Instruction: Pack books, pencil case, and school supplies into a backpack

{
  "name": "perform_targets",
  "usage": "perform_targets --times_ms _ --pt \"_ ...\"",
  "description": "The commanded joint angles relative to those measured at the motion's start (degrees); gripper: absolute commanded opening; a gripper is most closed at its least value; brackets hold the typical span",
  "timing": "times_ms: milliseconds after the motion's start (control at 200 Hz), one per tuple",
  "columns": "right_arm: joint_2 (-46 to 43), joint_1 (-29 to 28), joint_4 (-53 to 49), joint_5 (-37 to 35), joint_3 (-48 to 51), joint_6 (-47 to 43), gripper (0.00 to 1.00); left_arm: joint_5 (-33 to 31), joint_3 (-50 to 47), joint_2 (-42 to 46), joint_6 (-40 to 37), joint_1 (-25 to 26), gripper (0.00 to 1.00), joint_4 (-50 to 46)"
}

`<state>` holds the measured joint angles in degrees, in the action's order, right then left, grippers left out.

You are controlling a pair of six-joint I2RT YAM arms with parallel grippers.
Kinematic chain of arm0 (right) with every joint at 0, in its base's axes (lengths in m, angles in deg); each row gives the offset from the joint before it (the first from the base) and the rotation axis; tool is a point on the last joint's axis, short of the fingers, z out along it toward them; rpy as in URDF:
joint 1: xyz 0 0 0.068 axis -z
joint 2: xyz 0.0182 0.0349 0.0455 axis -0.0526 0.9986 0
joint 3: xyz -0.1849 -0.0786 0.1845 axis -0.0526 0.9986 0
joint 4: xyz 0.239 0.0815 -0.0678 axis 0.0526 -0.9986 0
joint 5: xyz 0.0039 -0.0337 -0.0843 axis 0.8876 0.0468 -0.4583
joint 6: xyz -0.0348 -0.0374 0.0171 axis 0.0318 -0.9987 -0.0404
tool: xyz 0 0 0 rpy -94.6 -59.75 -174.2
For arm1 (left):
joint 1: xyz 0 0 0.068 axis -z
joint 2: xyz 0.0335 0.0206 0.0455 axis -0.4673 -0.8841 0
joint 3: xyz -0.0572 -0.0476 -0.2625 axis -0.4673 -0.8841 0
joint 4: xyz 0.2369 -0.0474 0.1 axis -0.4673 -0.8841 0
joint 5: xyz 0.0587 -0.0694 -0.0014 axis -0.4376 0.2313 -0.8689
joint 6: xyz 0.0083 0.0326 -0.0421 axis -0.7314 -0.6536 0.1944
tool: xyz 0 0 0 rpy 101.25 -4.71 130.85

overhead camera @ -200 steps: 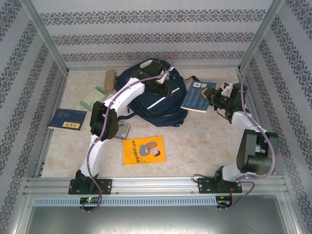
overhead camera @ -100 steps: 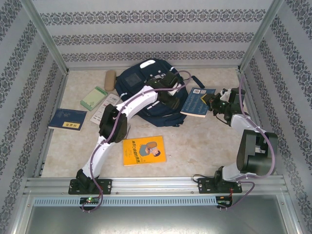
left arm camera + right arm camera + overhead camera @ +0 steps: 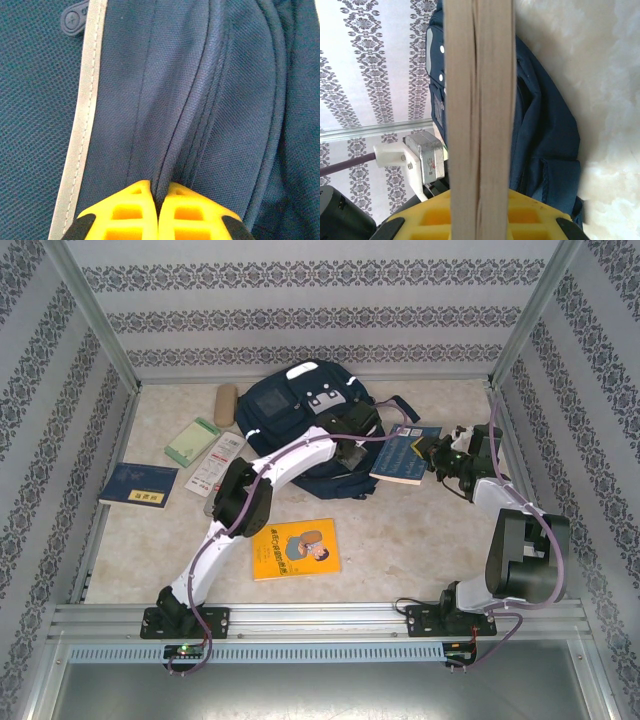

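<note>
The navy backpack (image 3: pixel 300 405) lies at the back middle of the table, its white stripe (image 3: pixel 82 125) showing. My left gripper (image 3: pixel 352 448) is at the pack's near right side, and its yellow jaws (image 3: pixel 159 189) are shut on a raised seam fold of the backpack fabric (image 3: pixel 220 100). My right gripper (image 3: pixel 433 452) is shut on the blue book (image 3: pixel 404 452), held just right of the pack. The book's page edge (image 3: pixel 479 100) stands between the yellow fingers (image 3: pixel 532 212). The orange-yellow book (image 3: pixel 295 548) lies in front. A navy book (image 3: pixel 138 485) lies at the left.
A pale green pad (image 3: pixel 192 441), a white packet with red print (image 3: pixel 216 462) and a tan pencil case (image 3: pixel 227 400) lie left of the backpack. Metal frame posts and patterned walls close in the table on three sides.
My left arm swung right and nearer across the backpack, and its jaws went from open to shut on the fabric seam. The right gripper with the blue book shifted slightly nearer.
</note>
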<state>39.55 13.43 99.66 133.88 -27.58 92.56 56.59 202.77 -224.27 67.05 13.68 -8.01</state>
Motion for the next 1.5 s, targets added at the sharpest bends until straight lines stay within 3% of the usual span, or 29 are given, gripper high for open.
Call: perform_targets --times_ms 0,280,625,794,949,1119,1314,1494 --pt "-2.08 0.46 1.37 0.83 0.55 0.04 0.0 -5.65 1.11 2.75 0.1 -0.67 0.0 -0.02" --pt "0.22 -4.09 3.0 -1.01 -0.36 0.81 0.0 -2.05 10.65 7.34 4.79 -1.83 0.0 -4.14" --pt "6.4 -11.84 8.47 -4.34 -5.45 4.38 0.0 11.17 15.52 11.59 13.44 -6.19 0.0 -2.37" --pt "11.04 -16.76 10.67 -9.7 -9.61 6.07 0.0 15.45 15.88 12.53 16.7 -7.82 0.0 -1.32" --pt "13.96 -19.41 14.02 -12.77 -11.28 9.51 0.0 14.44 16.83 12.39 18.59 -9.05 0.0 -1.07" --pt "7.74 -18.32 15.86 -15.63 -5.31 7.61 0.0 14.16 16.76 11.65 20.75 -10.69 0.0 -2.01" --pt "-2.92 -11.98 13.17 -20.02 4.9 5.62 0.0 14.8 17.1 10.8 23.35 -11.47 0.0 -1.07" --pt "-0.01 -12.15 14.98 -17.45 3.7 5.28 0.0 18.28 18.69 10.53 25.39 -11.57 0.0 0.27"
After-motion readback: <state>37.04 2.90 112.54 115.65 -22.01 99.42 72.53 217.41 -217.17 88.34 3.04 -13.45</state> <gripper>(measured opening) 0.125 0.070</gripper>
